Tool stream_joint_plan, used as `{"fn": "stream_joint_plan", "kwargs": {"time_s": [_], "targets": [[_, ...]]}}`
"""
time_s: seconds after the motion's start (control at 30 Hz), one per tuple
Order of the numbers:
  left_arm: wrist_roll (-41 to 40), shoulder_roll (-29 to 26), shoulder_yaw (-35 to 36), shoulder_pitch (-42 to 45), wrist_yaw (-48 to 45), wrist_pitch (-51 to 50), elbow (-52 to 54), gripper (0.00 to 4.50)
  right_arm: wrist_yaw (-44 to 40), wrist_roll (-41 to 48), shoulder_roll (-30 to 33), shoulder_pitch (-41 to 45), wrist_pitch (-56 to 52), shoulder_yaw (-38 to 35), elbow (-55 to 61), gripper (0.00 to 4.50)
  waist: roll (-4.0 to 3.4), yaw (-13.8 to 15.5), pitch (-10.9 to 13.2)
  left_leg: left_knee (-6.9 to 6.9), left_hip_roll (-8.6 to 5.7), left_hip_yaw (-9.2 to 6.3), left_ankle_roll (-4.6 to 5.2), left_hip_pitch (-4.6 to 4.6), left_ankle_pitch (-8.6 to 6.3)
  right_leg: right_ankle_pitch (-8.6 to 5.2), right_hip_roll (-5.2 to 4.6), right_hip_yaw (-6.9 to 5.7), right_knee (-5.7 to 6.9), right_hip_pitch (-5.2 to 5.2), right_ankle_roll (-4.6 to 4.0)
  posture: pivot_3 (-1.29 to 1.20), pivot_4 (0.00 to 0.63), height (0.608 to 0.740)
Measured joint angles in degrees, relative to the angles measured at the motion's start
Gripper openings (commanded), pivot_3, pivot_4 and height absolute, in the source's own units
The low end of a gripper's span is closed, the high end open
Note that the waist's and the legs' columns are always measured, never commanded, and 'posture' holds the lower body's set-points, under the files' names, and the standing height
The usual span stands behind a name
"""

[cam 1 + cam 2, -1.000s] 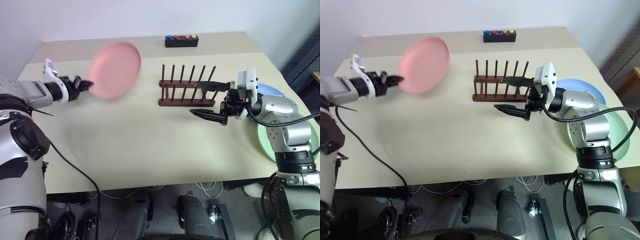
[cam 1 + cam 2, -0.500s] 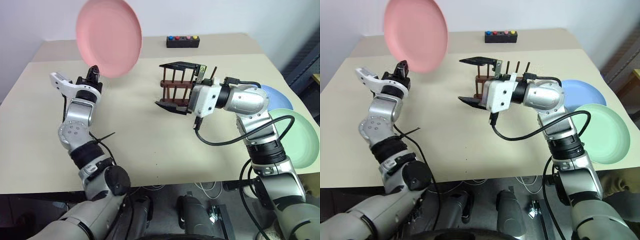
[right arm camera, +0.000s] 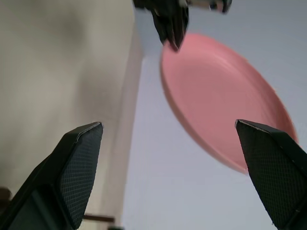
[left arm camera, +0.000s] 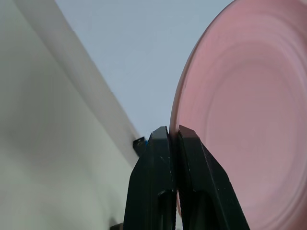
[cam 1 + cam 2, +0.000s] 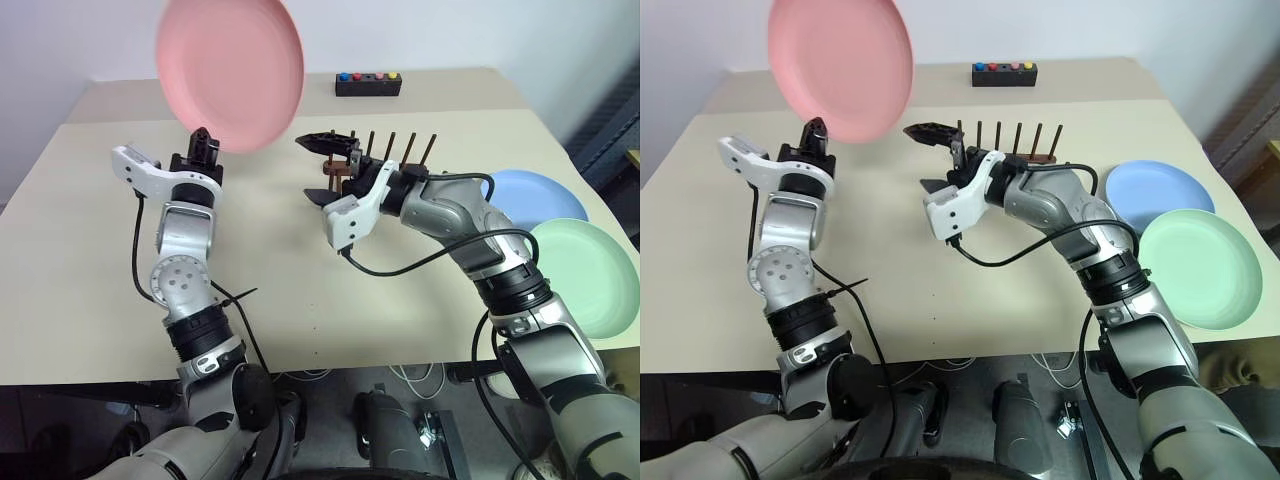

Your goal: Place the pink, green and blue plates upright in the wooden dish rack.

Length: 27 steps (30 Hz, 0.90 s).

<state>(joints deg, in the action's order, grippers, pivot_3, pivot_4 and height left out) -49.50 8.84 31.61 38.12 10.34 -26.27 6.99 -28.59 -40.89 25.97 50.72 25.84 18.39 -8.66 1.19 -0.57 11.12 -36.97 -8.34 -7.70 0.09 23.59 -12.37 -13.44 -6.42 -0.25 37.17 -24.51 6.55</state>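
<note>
- Left pincer (image 5: 203, 137) pinches the lower rim of the pink plate (image 5: 230, 72), fingers pressed tight on the edge; the left wrist view shows both black fingers (image 4: 163, 158) clamped on the rim.
- Pink plate is held up in the air, standing nearly upright, above the far-left part of the counter (image 5: 90, 260), face turned toward the right arm.
- Right pincer (image 5: 325, 165) is spread wide and holds nothing, with one finger high and one low; it hangs just in front of the left end of the wooden dish rack (image 5: 400, 155).
- In the right wrist view, the two spread fingers (image 3: 72, 167) frame the pink plate, which is well apart from them and not touched.
- Wooden dish rack sits on the counter toward the far middle; its upright pegs are bare and no plate is in it. The right arm covers part of its left end.
- Blue plate (image 5: 535, 195) lies flat on the counter at the right, near the edge.
- Green plate (image 5: 590, 275) lies flat, nearer than the blue one and overlapping its near rim, close to the counter's right edge.
- Small black box with coloured buttons (image 5: 368, 83) sits at the counter's far edge, behind the rack.
</note>
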Motion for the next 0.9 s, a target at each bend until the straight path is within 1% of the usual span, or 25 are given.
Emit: {"fn": "stream_joint_plan", "kwargs": {"time_s": [0.2, 0.33, 0.53, 0.63, 0.67, 0.83, 0.87, 0.9], "targets": [[1.4, 0.03, -5.84, -0.85, 0.19, 3.26, 0.02, 0.06, 1.21, -3.36, -3.2, 2.98, -8.13, 1.15, -0.04, 4.5, 0.0, 0.01, 0.0, 0.01, 0.01, 0.0, 0.0, 0.0, 0.0, 0.01, 0.01, 0.0, -0.02, 0.0, -0.01, 0.0, 0.15, 0.74], [1.62, 0.02, -7.07, -1.93, 0.62, 4.66, 0.05, 0.06, 0.87, -3.96, -3.77, 2.67, -10.62, 3.35, -0.04, 4.5, 0.0, -0.01, 0.0, 0.02, 0.0, 0.0, 0.0, 0.0, 0.0, 0.0, 0.02, 0.0, -0.02, -0.01, -0.01, 0.0, 0.15, 0.74], [2.03, -0.04, -8.97, -2.1, 1.06, 5.5, 0.15, 0.06, 0.59, -3.89, -3.85, 2.55, -12.03, 4.45, -1.17, 4.5, 0.0, -0.01, 0.0, 0.02, 0.0, 0.0, 0.01, 0.0, 0.0, 0.0, 0.02, 0.0, -0.03, 0.0, -0.01, 0.0, 0.15, 0.74], [2.11, -0.07, -9.85, -2.65, 1.12, 5.56, 0.33, 0.0, 1.1, -3.85, -3.47, 2.55, -11.71, 4.8, -3.35, 3.72, 0.0, -0.01, 0.0, 0.03, 0.01, 0.0, 0.01, 0.0, 0.0, 0.0, 0.02, 0.0, -0.04, 0.0, -0.01, 0.0, 0.15, 0.74], [2.08, -0.04, -10.08, -2.84, 1.17, 5.54, 0.33, 0.0, 1.31, -3.85, -3.43, 2.55, -11.69, 4.8, -4.02, 3.29, 0.0, -0.01, 0.0, 0.03, 0.01, 0.0, 0.01, 0.0, 0.0, 0.0, 0.02, 0.0, -0.04, 0.0, -0.01, 0.0, 0.15, 0.74], [1.35, 0.04, -10.52, -3.82, 1.88, 5.18, 0.33, 0.0, 5.02, -3.88, -2.6, 2.97, -10.22, 4.84, -9.06, 0.69, 0.0, 0.0, 0.0, 0.04, 0.01, 0.0, 0.01, 0.0, 0.0, 0.0, 0.02, 0.0, -0.04, 0.0, -0.01, 0.0, 0.15, 0.74], [1.24, 0.07, -10.6, -4.0, 1.92, 5.11, 0.34, 0.0, 5.53, -4.0, -2.32, 3.09, -9.94, 4.97, -10.0, 0.26, 0.0, 0.0, 0.0, 0.05, 0.01, 0.0, 0.01, 0.0, 0.0, 0.0, 0.02, 0.0, -0.05, 0.0, -0.01, 0.0, 0.15, 0.74], [1.13, 0.06, -10.84, -3.99, 1.78, 5.1, 0.56, 0.0, 5.55, -4.23, -2.16, 3.11, -9.65, 5.47, -11.01, 0.12, 0.0, -0.01, 0.0, 0.05, 0.01, 0.0, 0.01, 0.0, 0.0, 0.0, 0.02, 0.0, -0.06, 0.0, -0.01, 0.0, 0.15, 0.74]]}}
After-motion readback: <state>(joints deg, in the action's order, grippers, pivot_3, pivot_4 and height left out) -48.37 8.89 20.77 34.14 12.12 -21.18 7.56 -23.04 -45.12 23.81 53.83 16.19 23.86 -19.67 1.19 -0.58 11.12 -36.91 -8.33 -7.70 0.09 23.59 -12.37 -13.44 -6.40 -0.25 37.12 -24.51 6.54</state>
